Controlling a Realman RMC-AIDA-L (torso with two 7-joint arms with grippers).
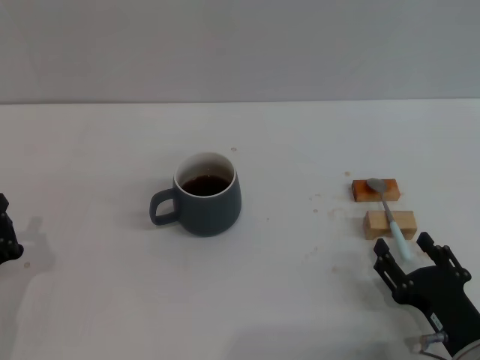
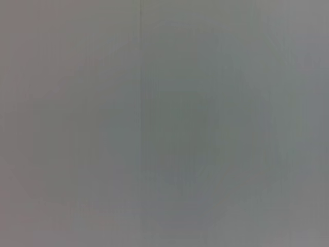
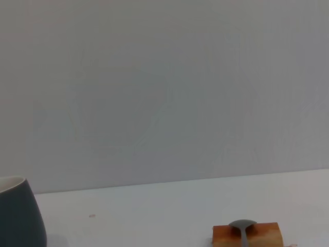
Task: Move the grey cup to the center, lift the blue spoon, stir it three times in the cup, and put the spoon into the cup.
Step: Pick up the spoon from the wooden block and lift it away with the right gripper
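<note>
The grey cup [image 1: 206, 196] stands near the middle of the white table, handle pointing to the left, with dark brown liquid inside. Its edge also shows in the right wrist view [image 3: 18, 216]. The blue spoon [image 1: 388, 208] lies across two small wooden blocks at the right, bowl on the far block and pale handle pointing toward me. Its bowl shows in the right wrist view [image 3: 241, 226]. My right gripper [image 1: 405, 250] is open at the table's front right, its fingers on either side of the handle's tip. My left gripper [image 1: 4, 232] sits at the far left edge.
An orange-brown block [image 1: 374, 190] and a pale wooden block [image 1: 390, 225] hold the spoon off the white table [image 1: 300, 285]. The orange-brown block also shows in the right wrist view [image 3: 248, 236]. A grey wall runs behind the table. The left wrist view shows only plain grey.
</note>
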